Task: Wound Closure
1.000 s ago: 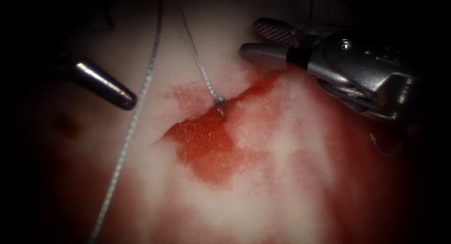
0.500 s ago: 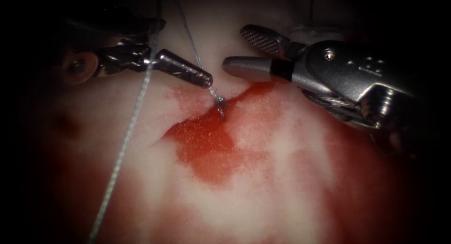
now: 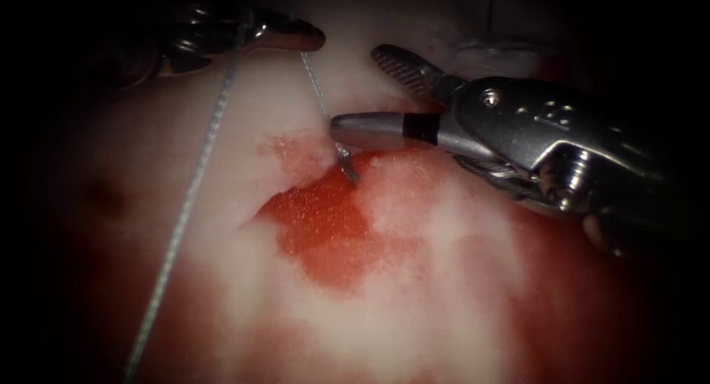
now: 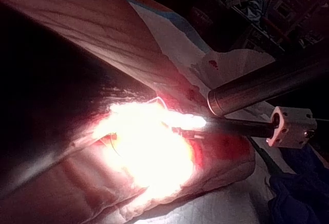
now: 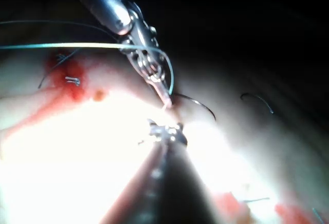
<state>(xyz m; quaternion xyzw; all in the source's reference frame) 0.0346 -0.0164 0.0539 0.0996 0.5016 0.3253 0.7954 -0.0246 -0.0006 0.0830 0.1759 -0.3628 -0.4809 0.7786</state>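
both tools at the knot (image 3: 346, 164)
right tool (image 3: 370, 92), jaws apart, has only its lower jaw tip across the thread (image 3: 316, 92) just above the knot; left tool (image 3: 292, 38) holds it farther up, jaws together.

Dark room behind bench; white drape (image 4: 175, 44) w/ blue edge, dark blue cloth (image 4: 303, 193).
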